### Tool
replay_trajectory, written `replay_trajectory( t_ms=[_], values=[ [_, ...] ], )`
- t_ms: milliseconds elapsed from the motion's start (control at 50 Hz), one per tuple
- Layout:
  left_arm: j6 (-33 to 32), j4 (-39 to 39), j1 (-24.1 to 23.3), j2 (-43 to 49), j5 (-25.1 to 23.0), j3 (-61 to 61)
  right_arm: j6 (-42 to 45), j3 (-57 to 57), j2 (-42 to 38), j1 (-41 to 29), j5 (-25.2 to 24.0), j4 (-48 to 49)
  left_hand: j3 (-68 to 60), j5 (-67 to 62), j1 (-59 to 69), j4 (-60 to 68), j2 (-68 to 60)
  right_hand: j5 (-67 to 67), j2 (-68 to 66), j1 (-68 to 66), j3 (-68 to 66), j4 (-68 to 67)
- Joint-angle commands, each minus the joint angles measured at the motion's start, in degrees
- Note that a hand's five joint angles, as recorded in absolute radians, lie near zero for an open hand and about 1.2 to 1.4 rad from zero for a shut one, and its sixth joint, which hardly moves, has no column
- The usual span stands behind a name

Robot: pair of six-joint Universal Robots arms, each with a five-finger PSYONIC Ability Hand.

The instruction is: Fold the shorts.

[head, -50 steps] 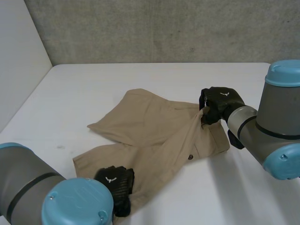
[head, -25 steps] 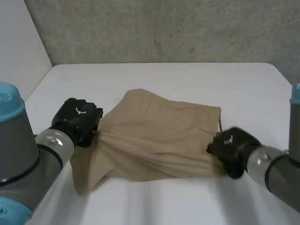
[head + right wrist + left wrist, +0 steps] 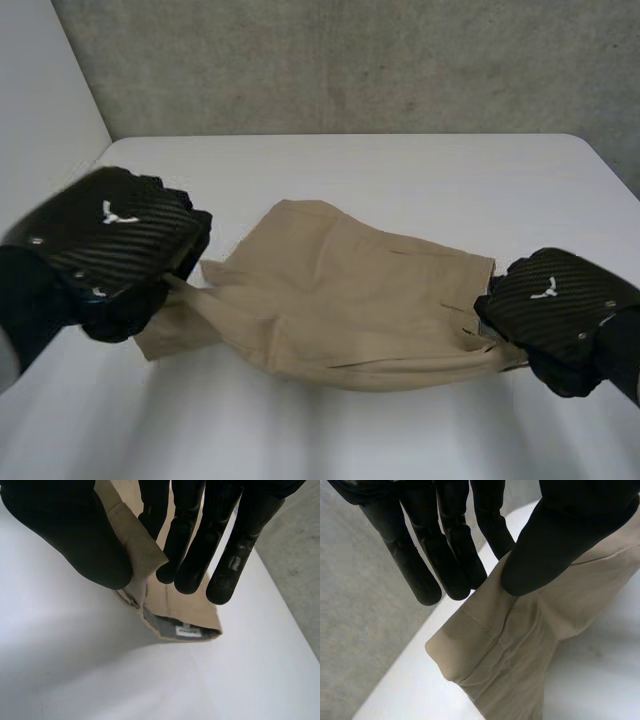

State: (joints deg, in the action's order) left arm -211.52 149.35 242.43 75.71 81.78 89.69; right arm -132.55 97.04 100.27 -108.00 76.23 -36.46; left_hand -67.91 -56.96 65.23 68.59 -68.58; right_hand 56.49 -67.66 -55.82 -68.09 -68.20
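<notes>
The tan shorts point(image 3: 340, 300) hang stretched between my two hands above the white table point(image 3: 400, 170), sagging in the middle. My left hand point(image 3: 110, 245) pinches the shorts' left end between thumb and straight fingers. In the left wrist view the thumb point(image 3: 555, 545) presses a hemmed leg point(image 3: 490, 650) against the fingers point(image 3: 445, 555). My right hand point(image 3: 555, 310) pinches the right end at the waistband. In the right wrist view the thumb point(image 3: 75, 540) and fingers point(image 3: 200, 545) clamp the waistband point(image 3: 145, 555), and a label point(image 3: 187, 630) shows inside it.
A grey concrete wall point(image 3: 350, 60) runs behind the table's far edge. A pale wall point(image 3: 40, 120) stands at the left. Bare tabletop lies in front of the shorts and beyond them.
Both hands have risen toward the camera with the shorts, which have lifted off the table and now hang between them. The left hand's end of the cloth has come up higher.
</notes>
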Motion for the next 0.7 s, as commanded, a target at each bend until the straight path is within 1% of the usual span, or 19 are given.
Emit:
replay_trajectory(
  t_ms=[20,140,180,220,240,280,360,380,400,420,460,480,520,540,600,620,680,700],
  values=[
    [-0.21,-3.54,-0.20,-5.39,-0.31,-0.66,0.62,-0.62,3.53,3.40,-2.14,-2.74,-12.09,-13.04,14.77,11.41,-11.42,13.51,-12.34,-24.18,-11.91,-11.80],
    [-0.39,-3.81,-0.03,-4.34,-1.27,-0.57,2.64,0.34,4.23,7.88,-2.84,-2.83,-12.09,-13.04,14.77,11.41,-11.42,13.51,-12.34,-24.18,-11.91,-11.80],
    [-0.74,-3.45,-0.03,-2.94,-1.27,-0.22,2.99,0.78,4.23,8.33,-3.19,-2.66,-12.09,-13.04,14.77,11.41,-11.42,13.51,-12.34,-24.18,-11.91,-11.80],
    [-0.83,-2.93,0.06,-0.66,-1.27,-0.48,3.08,1.22,4.06,8.68,-3.54,-2.31,-12.09,-13.04,14.77,11.41,-11.42,13.51,-12.34,-24.18,-11.91,-11.80],
    [-0.91,-1.62,0.24,2.40,-1.27,-0.83,3.08,1.31,3.71,8.86,-3.81,-2.22,-12.09,-13.04,14.77,11.41,-11.42,13.51,-12.34,-24.18,-11.91,-11.80],
    [-1.18,0.40,0.41,5.57,-1.27,-1.09,3.00,1.48,2.92,9.12,-4.51,-1.95,-12.09,-13.04,14.77,11.41,-11.42,13.51,-12.34,-24.18,-11.91,-11.80],
    [-2.93,6.99,0.59,14.54,-1.10,-2.85,2.38,1.31,-4.45,8.95,-6.44,0.85,-12.09,-13.04,14.77,11.41,-11.42,13.51,-12.34,-24.18,-11.91,-11.80],
    [-3.37,8.31,0.59,16.56,-0.92,-3.46,2.03,0.87,-7.51,8.60,-6.27,2.34,-12.09,-13.04,14.77,11.41,-11.42,13.51,-12.34,-24.18,-11.91,-11.80],
    [-4.59,10.85,0.59,20.58,-0.66,-5.12,1.86,0.61,-8.85,8.42,-6.10,2.96,-12.09,-13.04,14.77,11.41,-11.42,13.51,-12.34,-24.18,-11.91,-11.80],
    [-5.22,12.09,0.50,22.71,-0.66,-6.10,1.51,0.43,-10.25,8.25,-6.01,3.67,-12.09,-13.04,14.77,11.41,-11.42,13.51,-12.34,-24.18,-11.91,-11.80],
    [-6.45,14.20,0.50,26.75,-0.40,-8.73,-0.50,-0.88,-13.59,7.72,-5.66,5.68,-12.09,-13.04,14.77,11.41,-11.42,13.51,-12.34,-24.18,-11.91,-11.80],
    [-7.50,15.61,0.50,31.12,-0.13,-12.14,-1.48,-1.50,-14.74,7.45,-5.48,6.39,-12.09,-13.04,14.77,11.41,-11.42,13.51,-12.34,-24.18,-11.91,-11.80],
    [-8.47,16.76,0.15,35.37,-0.22,-15.76,-3.58,-2.99,-17.64,6.49,-5.04,8.15,-12.09,-13.04,14.77,11.41,-11.42,13.51,-12.34,-24.18,-11.91,-11.80],
    [-9.43,17.81,-0.11,39.39,-0.39,-19.25,-5.60,-4.82,-21.13,5.01,-4.00,9.98,-12.09,-13.04,14.77,11.41,-11.42,13.51,-12.34,-24.18,-11.91,-11.80],
    [-10.75,20.44,-0.03,45.47,-0.48,-24.55,-7.98,-8.17,-25.99,2.54,-0.40,12.63,-12.09,-13.04,14.77,11.41,-11.42,13.51,-12.34,-24.18,-11.91,-11.80],
    [-11.72,23.24,-0.29,49.58,-0.48,-28.13,-9.38,-10.44,-28.44,1.05,3.01,14.20,-12.09,-13.04,14.77,11.41,-11.42,13.51,-12.34,-24.18,-11.91,-11.80],
    [-13.30,27.82,-0.46,55.67,0.39,-33.43,-10.45,-13.88,-31.88,-0.80,8.91,16.94,-12.09,-13.04,14.77,11.41,-11.42,13.51,-12.34,-24.18,-11.91,-11.80],
    [-14.53,30.19,-0.64,59.26,1.70,-36.92,-10.54,-15.98,-34.15,-1.85,12.50,19.29,-12.09,-13.04,14.77,11.41,-11.42,13.51,-12.34,-24.18,-11.91,-11.80]
  ],
)
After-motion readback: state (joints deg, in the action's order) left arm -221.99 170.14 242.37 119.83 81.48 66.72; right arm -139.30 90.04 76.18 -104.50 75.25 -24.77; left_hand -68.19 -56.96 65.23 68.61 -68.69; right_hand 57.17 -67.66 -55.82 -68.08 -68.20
